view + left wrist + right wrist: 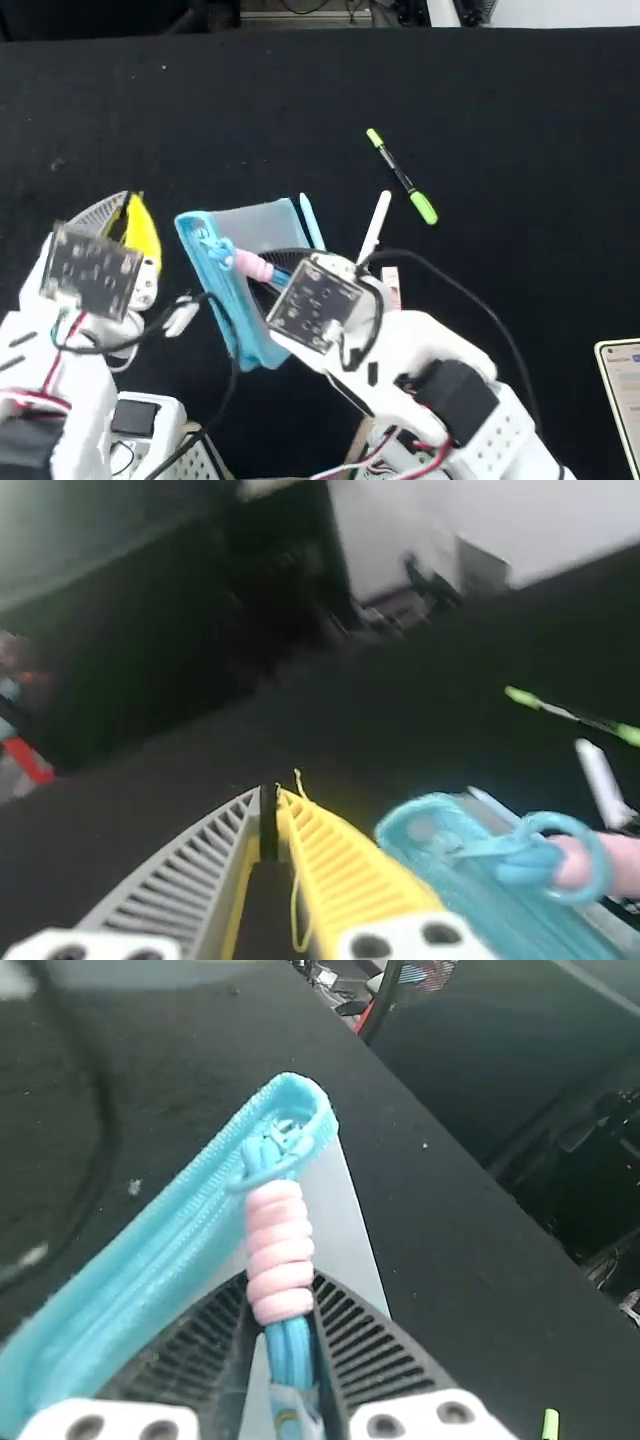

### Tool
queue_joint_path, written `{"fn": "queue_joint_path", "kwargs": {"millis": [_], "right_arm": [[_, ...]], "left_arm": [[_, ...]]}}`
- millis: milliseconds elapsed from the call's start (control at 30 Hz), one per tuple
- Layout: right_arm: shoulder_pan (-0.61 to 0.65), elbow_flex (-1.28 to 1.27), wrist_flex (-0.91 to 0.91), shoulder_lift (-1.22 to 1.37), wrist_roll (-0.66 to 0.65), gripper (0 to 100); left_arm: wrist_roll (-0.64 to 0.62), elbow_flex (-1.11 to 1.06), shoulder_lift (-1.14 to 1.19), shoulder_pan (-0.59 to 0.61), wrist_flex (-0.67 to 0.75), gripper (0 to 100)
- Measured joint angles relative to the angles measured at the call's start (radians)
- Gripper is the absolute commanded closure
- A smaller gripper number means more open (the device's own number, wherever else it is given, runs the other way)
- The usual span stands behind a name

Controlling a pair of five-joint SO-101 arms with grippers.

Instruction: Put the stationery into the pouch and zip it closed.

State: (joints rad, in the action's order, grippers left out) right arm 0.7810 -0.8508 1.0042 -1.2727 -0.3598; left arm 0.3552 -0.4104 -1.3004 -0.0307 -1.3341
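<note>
- The worktop [520, 90] is black.
- The blue pouch [248, 228] lies on it, between the two arms. One side of the pouch is see-through.
- The right gripper [280, 1286] is at the pouch. Its fingers are clamped on the pink pull [276, 1250] that hangs from the zip by a blue cord.
- The zip edge of the pouch is lifted up on the side where the pull is held.
- In the right wrist view, the blue cord runs from the pink pull to the little slider near the far corner of the pouch.
- The left gripper [270, 796] is just beside the pouch, on its other side. Its grey and yellow fingers are pressed together at the tips, and there is nothing between them.
- A light blue pen [311, 222] lies just beside the pouch, outside it.
- A white pen [376, 226] lies near the blue pen, also on the worktop.
- A green pen [402, 178] lies farther back, well apart from the pouch.
- A flat screen [622, 392] lies at the edge of the worktop, beside the right arm.
</note>
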Motion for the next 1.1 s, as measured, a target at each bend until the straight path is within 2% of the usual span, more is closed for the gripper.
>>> {"fn": "queue_joint_path", "kwargs": {"millis": [100,200,300,633,933,1100], "right_arm": [[0.0,0.0,0.034,-0.037,0.0,98.8],[0.0,0.0,0.054,-0.06,0.0,98.8],[0.0,0.0,0.055,-0.066,0.0,98.8],[0.0,0.0,0.055,-0.068,0.0,98.8],[0.0,0.0,0.055,-0.069,0.0,98.8],[0.0,0.0,0.055,-0.071,0.0,98.8]], "left_arm": [[0.0,0.221,0.161,-0.063,-0.173,82],[0.002,0.413,0.322,-0.083,-0.331,84],[0.052,0.529,0.442,-0.086,-0.404,86],[0.204,0.523,0.474,-0.091,-0.419,86],[0.212,0.451,0.47,-0.087,-0.387,86],[0.187,0.451,0.471,-0.132,-0.387,86]]}}
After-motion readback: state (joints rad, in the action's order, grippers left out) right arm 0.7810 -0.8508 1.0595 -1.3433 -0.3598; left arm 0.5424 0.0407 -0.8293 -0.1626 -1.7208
